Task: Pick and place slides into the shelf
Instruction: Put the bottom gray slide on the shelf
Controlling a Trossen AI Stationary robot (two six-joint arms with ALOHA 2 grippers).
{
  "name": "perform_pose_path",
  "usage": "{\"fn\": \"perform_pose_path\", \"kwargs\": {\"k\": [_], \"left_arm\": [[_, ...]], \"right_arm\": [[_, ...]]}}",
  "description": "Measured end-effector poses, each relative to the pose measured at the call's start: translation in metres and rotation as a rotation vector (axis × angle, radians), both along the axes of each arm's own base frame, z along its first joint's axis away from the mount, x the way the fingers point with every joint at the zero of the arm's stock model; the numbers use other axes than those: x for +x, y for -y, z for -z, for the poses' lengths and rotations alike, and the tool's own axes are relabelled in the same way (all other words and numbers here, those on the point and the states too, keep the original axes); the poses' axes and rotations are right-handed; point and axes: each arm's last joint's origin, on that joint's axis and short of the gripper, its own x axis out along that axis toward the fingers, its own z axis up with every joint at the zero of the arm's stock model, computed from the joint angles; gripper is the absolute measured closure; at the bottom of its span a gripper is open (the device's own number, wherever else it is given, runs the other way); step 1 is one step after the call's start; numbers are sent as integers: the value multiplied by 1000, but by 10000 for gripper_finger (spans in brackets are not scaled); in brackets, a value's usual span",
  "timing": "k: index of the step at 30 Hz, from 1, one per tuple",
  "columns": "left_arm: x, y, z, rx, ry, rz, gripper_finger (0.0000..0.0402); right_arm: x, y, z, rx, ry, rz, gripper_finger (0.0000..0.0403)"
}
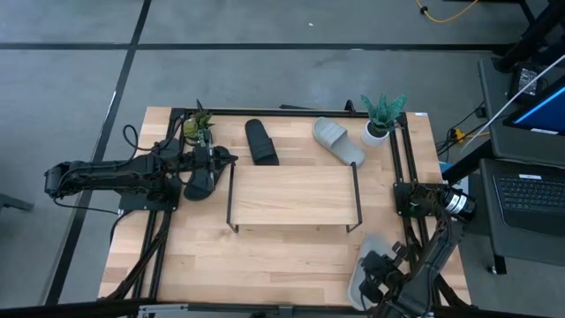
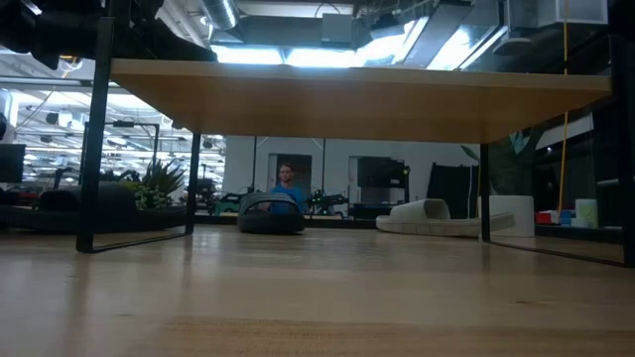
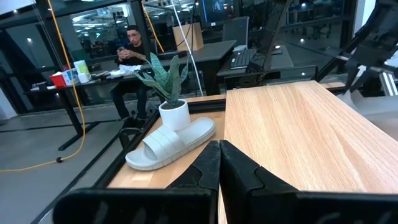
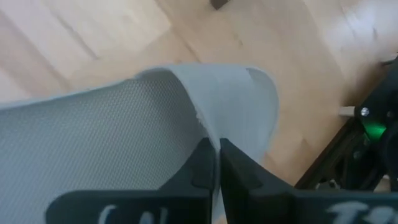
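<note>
Wood tabletop (image 1: 282,252) sits on a grey concrete floor, with a desk and laptop (image 1: 530,190) off its right side. Through the low view the room behind shows workbenches and a seated person (image 2: 287,183) in blue.

From the left: the left arm lies across the table's left edge, and its gripper (image 1: 210,161) has its fingers pressed together, with a black sandal (image 1: 199,183) lying on the table below it, not gripped, beside a small green plant (image 1: 196,126). A 2nd black sandal (image 1: 260,142) lies flat near the back edge. The shelf (image 1: 294,194) stands in the middle, its board bare between 2 black wire end frames, with open table in front. Behind its right end lies a grey sandal (image 1: 339,141), touching or just beside a white pot with a leafy plant (image 1: 381,117).

At the front right corner the right gripper (image 4: 217,163) has its jaws closed to a narrow slit on the strap edge of the 2nd grey sandal (image 1: 365,276), which lies at the table's front edge. Black frame rails run along both sides of the table, leaving little room there.
</note>
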Motion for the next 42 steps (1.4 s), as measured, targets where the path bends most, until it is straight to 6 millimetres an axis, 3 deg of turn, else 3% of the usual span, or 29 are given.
{"fn": "perform_pose_path", "kwargs": {"k": [11,20,32,42], "left_arm": [[0,0,0,0,0,0,401],[0,0,0,-35,7,-1,401],[0,0,0,-58,12,-2,401],[0,0,0,-58,12,-2,401]], "right_arm": [[9,-10,-20,21,133,-85,391],[19,-18,-44,-39,272,-304,391],[33,-17,-62,-300,366,-625,391],[48,-6,-68,-577,392,-759,391]]}}
